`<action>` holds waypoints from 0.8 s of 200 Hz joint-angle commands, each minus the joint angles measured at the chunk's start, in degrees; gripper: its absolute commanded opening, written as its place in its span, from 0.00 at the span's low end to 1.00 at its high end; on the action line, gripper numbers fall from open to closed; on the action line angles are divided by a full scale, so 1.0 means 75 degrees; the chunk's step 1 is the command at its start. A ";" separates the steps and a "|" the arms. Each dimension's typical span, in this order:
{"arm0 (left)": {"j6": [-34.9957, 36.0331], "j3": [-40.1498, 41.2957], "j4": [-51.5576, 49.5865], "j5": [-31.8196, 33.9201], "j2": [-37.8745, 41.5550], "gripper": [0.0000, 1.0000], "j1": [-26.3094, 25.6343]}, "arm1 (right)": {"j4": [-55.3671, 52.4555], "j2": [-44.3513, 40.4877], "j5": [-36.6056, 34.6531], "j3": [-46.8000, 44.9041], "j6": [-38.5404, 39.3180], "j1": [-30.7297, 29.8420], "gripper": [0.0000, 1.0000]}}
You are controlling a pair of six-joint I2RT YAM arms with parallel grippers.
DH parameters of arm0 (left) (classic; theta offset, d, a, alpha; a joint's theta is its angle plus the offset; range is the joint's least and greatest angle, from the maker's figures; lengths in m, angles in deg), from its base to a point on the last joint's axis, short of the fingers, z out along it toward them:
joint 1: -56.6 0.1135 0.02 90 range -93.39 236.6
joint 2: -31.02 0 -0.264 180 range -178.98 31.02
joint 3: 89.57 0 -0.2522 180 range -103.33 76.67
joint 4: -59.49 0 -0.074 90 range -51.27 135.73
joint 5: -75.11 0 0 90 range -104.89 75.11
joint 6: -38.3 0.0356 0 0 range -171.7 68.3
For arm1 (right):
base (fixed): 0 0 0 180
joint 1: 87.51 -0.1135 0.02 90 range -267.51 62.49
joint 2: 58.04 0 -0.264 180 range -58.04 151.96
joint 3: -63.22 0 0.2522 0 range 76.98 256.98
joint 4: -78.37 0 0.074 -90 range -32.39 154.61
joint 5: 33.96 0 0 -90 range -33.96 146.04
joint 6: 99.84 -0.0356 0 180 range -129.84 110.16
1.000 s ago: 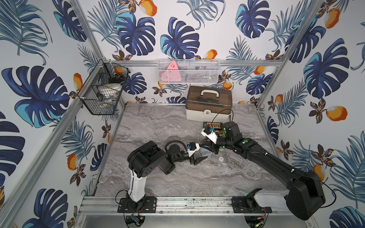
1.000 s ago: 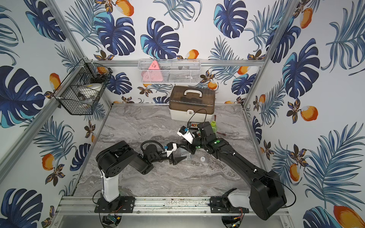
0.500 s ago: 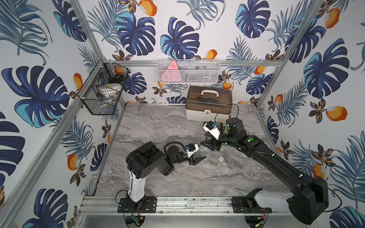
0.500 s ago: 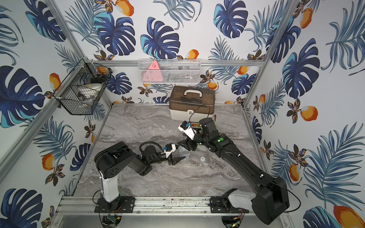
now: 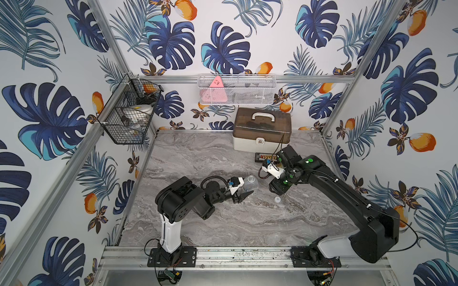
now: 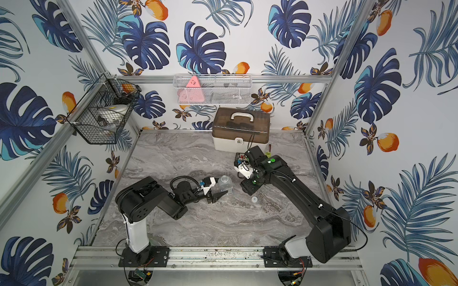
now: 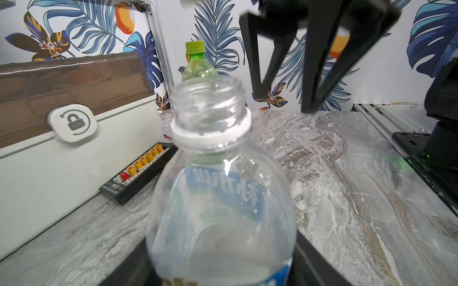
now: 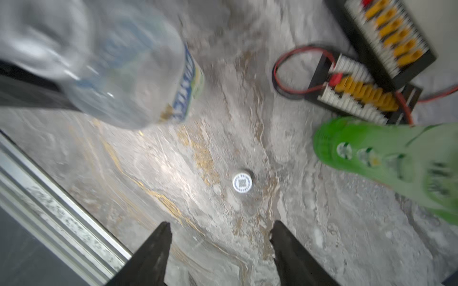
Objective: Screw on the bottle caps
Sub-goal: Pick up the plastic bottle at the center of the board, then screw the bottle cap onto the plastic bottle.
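White cap [image 8: 242,182] lies loose on the table [image 5: 223,222], just ahead of the right claw [image 8: 220,227], whose jaws hang apart and empty above it. Left claw [image 5: 246,193] is clamped on the clear bottle [image 7: 218,198], neck open; the green bottle [image 7: 198,69] wears its yellow-green cap [image 7: 195,47].

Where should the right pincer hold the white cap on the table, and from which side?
Grip the white cap by its round side wall, coming straight down from above with the open right pincer. It lies flat, printed top up, with bare table around.
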 commanded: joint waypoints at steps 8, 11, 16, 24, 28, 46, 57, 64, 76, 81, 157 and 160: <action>0.0138 0.0012 0.0143 0.0011 -0.0065 0.68 0.0019 | 0.0176 0.0422 -0.0775 -0.0509 0.0577 -0.0064 0.66; 0.0128 0.0018 0.0150 0.0022 -0.0065 0.68 0.0025 | 0.0247 0.0495 -0.0867 -0.0578 0.0612 -0.0080 0.66; 0.0126 0.0025 0.0145 0.0029 -0.0059 0.68 0.0020 | 0.0364 0.0591 -0.1020 -0.0703 0.0699 -0.0115 0.65; 0.0126 0.0034 0.0150 0.0035 -0.0039 0.68 0.0022 | 0.0594 0.0706 -0.1087 -0.0807 0.0852 -0.0187 0.66; 0.0135 0.0037 0.0141 0.0036 -0.0021 0.68 0.0020 | 0.0695 0.0762 -0.1062 -0.0999 0.0883 -0.0206 0.65; 0.0161 0.0031 0.0143 0.0047 0.0003 0.69 0.0028 | 0.1003 0.1152 -0.1058 -0.1198 0.0910 -0.0230 0.63; 0.0173 0.0037 0.0149 0.0047 0.0017 0.69 0.0019 | 0.1319 0.1300 -0.1059 -0.1408 0.0891 -0.0248 0.63; 0.0161 0.0037 0.0147 0.0038 0.0015 0.69 0.0021 | 0.1512 0.1374 -0.1045 -0.1518 0.0941 -0.0239 0.63; 0.0138 0.0018 0.0146 0.0012 0.0004 0.69 0.0015 | 0.1708 0.1536 -0.1035 -0.1632 0.0961 -0.0236 0.61; 0.0127 0.0011 0.0148 0.0001 -0.0003 0.69 0.0013 | 0.1761 0.1613 -0.1037 -0.1656 0.0950 -0.0236 0.60; 0.0079 -0.0022 0.0146 -0.0058 -0.0040 0.69 -0.0040 | 0.2084 0.1973 -0.1204 -0.1560 0.0908 0.0103 0.48; 0.0079 -0.0023 0.0144 -0.0059 -0.0031 0.69 -0.0040 | 0.2097 0.1967 -0.1177 -0.1567 0.0911 0.0112 0.48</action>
